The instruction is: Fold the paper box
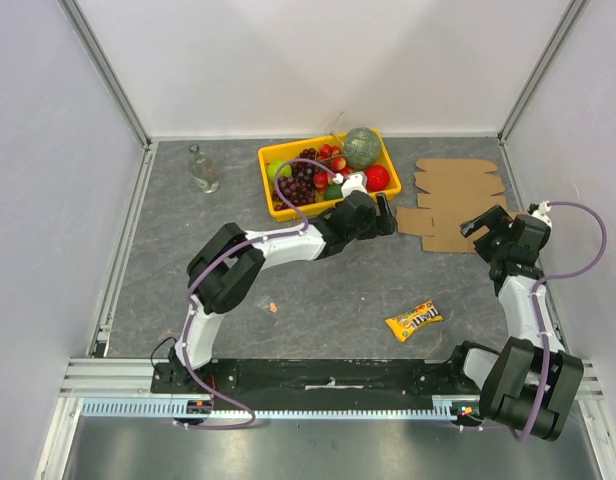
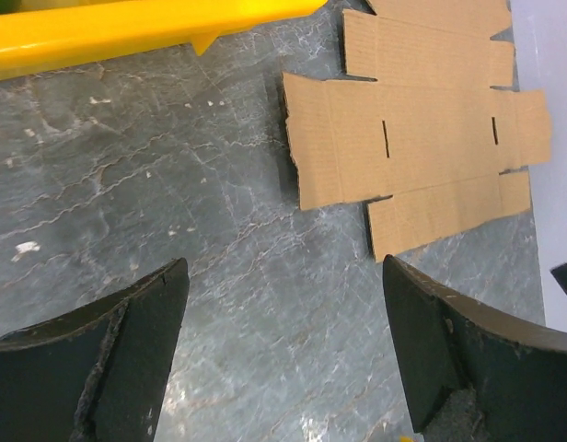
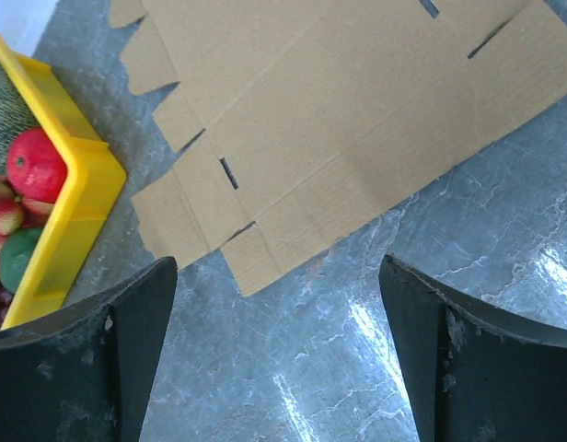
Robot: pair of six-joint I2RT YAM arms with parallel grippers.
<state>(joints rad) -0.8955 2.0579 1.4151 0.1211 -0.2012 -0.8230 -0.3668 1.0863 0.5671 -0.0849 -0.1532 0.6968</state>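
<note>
Jaws on both arms stand wide apart and grip nothing. The paper box (image 1: 456, 205) lies flat and unfolded, a brown die-cut cardboard sheet with flaps and slots, at the far right of the grey marbled bench (image 1: 328, 290), just beside the yellow fruit tray (image 1: 267, 185). The left arm (image 1: 288, 243) holds its jaws over bare bench between tray and sheet, apart from both. The right arm (image 1: 523, 300) hangs its jaws above the sheet's near edge. A yellow candy packet (image 1: 413, 321) lies nearer the arm bases.
</note>
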